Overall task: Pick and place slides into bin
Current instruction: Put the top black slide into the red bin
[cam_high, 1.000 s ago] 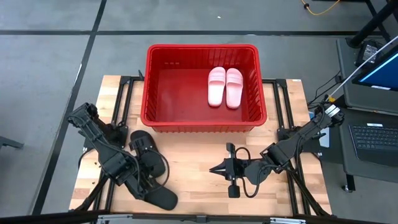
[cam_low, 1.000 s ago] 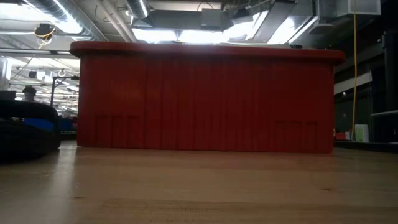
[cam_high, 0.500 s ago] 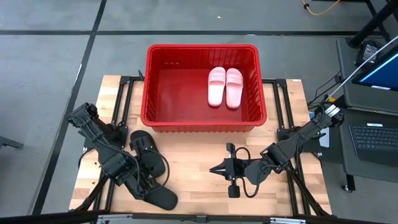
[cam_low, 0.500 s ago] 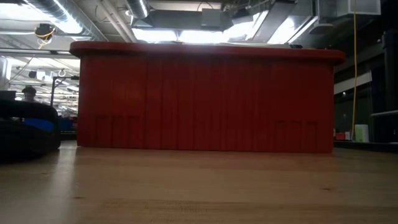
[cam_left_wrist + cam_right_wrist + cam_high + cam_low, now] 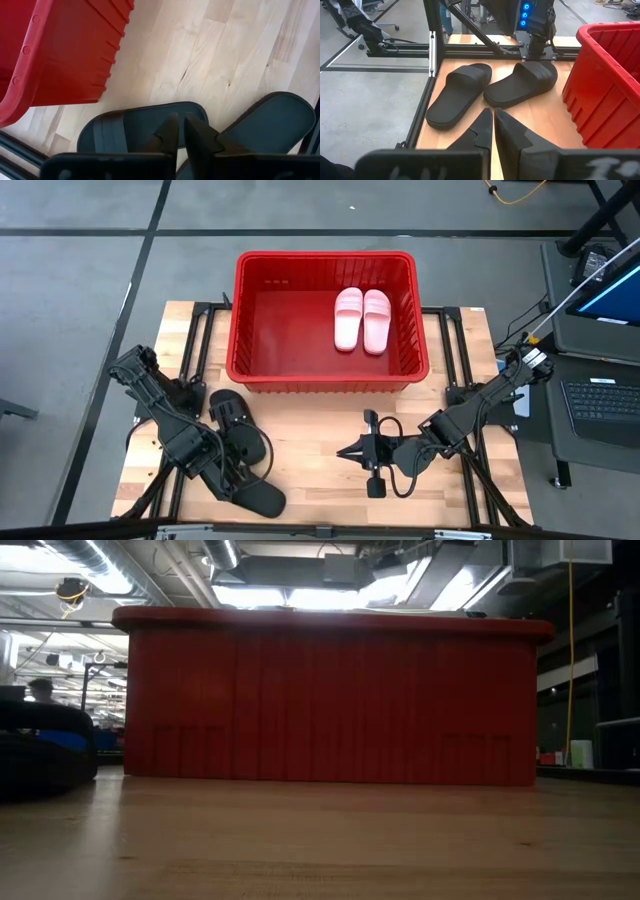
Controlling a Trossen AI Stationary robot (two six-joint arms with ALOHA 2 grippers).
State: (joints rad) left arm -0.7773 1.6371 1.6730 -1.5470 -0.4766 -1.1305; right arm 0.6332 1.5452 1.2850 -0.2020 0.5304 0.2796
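Note:
The red bin (image 5: 325, 375) stands at the table's far middle and fills the low view (image 5: 330, 700). The pink pair (image 5: 361, 319) lies flat on the bin's floor at its right side. Two black slides lie soles down on the table's near left: one nearer the bin (image 5: 228, 413), also in the left wrist view (image 5: 135, 125), and one near the front edge (image 5: 262, 498). My left gripper (image 5: 182, 131) is shut, pointing down over the nearer-the-bin slide. My right gripper (image 5: 493, 127) is shut and empty, level over the table's near middle (image 5: 350, 450), pointing at the black slides (image 5: 522, 85). My left gripper stands with its shut fingers (image 5: 170, 132) over the black slide's footbed (image 5: 150, 122), near the heel end. I cannot tell whether the fingers touch the slide. The slide lies flat on the table.
Bare wood (image 5: 310, 450) lies between the black slides and my right gripper. A black cable loop (image 5: 398, 478) hangs by the right wrist. Black frame rails (image 5: 431, 60) run along the table's left edge. A laptop (image 5: 605, 400) sits beyond the right edge.

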